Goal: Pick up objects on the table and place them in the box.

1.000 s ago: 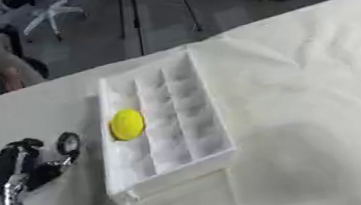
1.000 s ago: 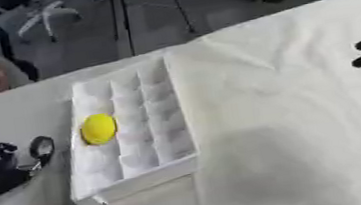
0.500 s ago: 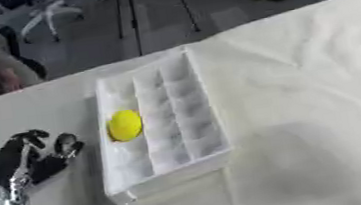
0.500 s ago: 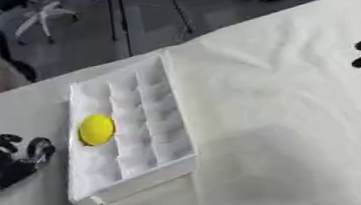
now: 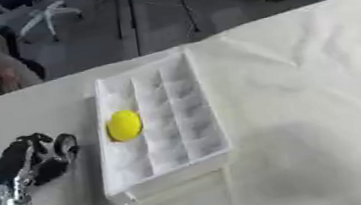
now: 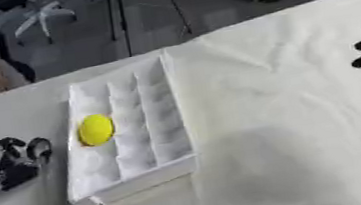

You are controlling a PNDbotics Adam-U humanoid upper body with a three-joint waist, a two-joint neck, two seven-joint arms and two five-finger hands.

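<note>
Black left hand [image 5: 37, 157], silver forearm, green marking.

Lab/office space — swivel chair [image 5: 46, 16], tripod legs [image 5: 129, 11], cloth-covered table [image 5: 305, 82].

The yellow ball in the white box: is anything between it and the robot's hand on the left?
A small dark ring-like object and the box's own side wall. The yellow ball lies inside the white box, in its left column. The left hand rests on the cloth just left of the box, fingers curled, with the ring-like object at the fingertips. No object but that one shows between them.
</note>
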